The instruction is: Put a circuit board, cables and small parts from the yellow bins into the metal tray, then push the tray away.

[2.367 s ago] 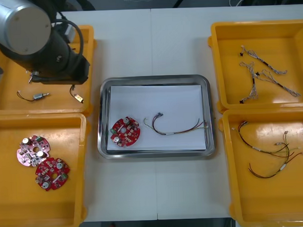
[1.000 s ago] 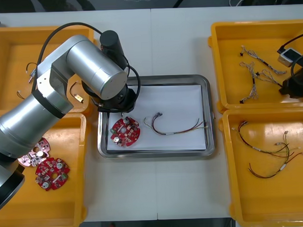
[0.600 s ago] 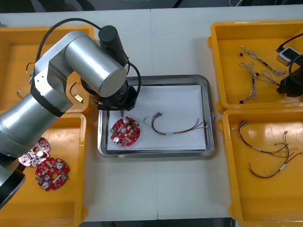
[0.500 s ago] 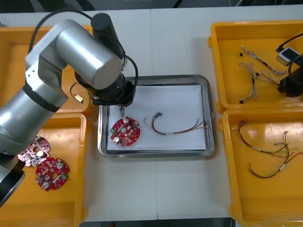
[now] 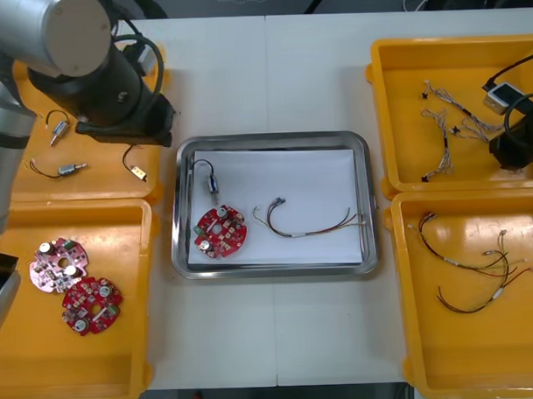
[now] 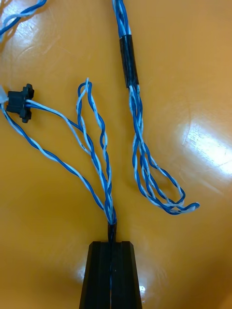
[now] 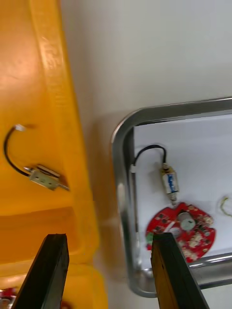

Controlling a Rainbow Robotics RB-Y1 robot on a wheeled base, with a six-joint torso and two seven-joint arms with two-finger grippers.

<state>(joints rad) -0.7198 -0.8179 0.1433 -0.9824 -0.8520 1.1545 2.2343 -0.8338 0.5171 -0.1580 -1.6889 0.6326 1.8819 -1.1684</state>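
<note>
Small metal part (image 7: 169,181), beyond left gripper (image 7: 107,237)

My left arm (image 5: 77,48) covers part of a yellow bin (image 5: 100,183). The twisted cables (image 6: 126,63) run off-edge — ends unseen.

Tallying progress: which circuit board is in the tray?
The board beside a small metal part on the tray's white inside; the other two lie in the left near bin. The left gripper hangs open beside the tray; the right gripper pinches a cable.
</note>
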